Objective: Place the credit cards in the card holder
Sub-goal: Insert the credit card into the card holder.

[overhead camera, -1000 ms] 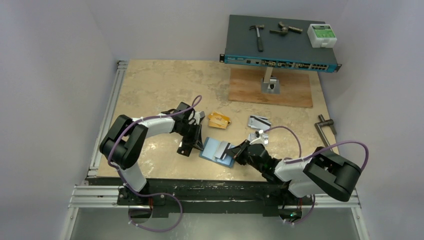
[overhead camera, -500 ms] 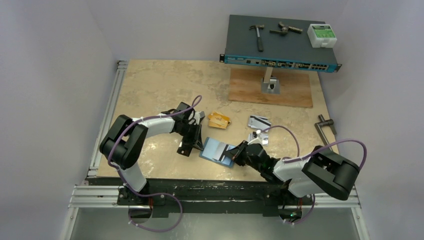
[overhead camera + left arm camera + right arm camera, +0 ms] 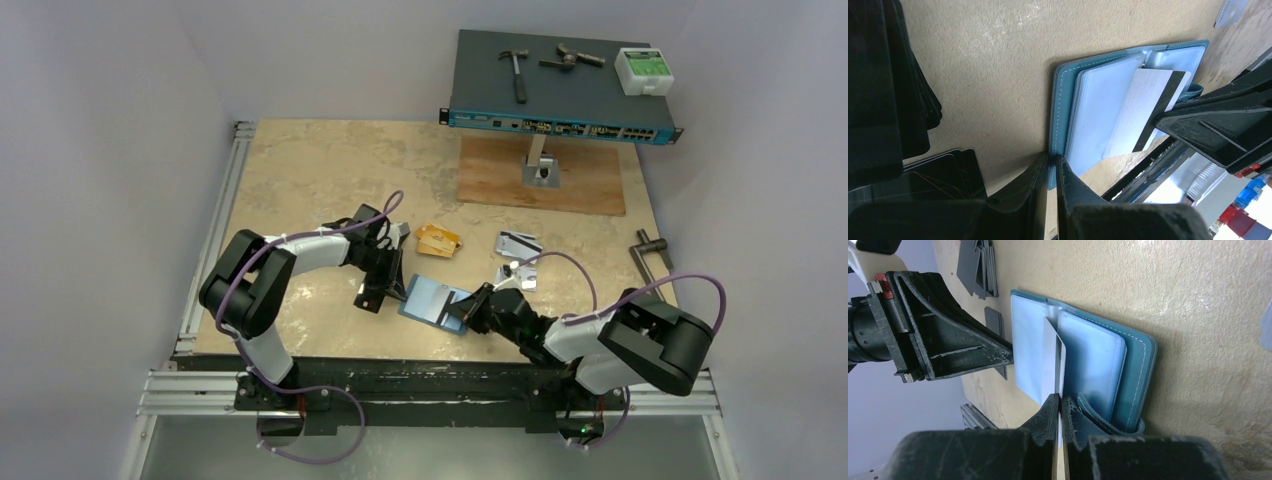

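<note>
The card holder [image 3: 432,299] is lying opened flat on the desk [image 3: 300,170], near its front edge and between the two arms, with its pale inner pockets facing up and its teal cover showing as a rim around them [image 3: 1060,95] [image 3: 1140,365]. A silver-white card [image 3: 1140,112] with a black stripe along one edge is lying slanted across the pockets, its leading edge past the fold in the middle [image 3: 1055,357]. The right hand [image 3: 1058,404] is clenched on the rear edge of this card, just beside the holder's snap tab. The left hand [image 3: 1051,162] is pinching the outer edge of the teal cover, its fingers closed tightly on it.

A stack of black cards [image 3: 908,115] is lying on the desk just beside the left hand. Farther back, the orange-gold cards [image 3: 438,240] and the remaining silver-white cards [image 3: 519,243] are sitting in small piles, apart from each other. At the rear, a network switch [image 3: 560,100] is standing on a post above a wooden board [image 3: 545,178], carrying a hammer [image 3: 517,72] and a green-and-white box [image 3: 643,70].
</note>
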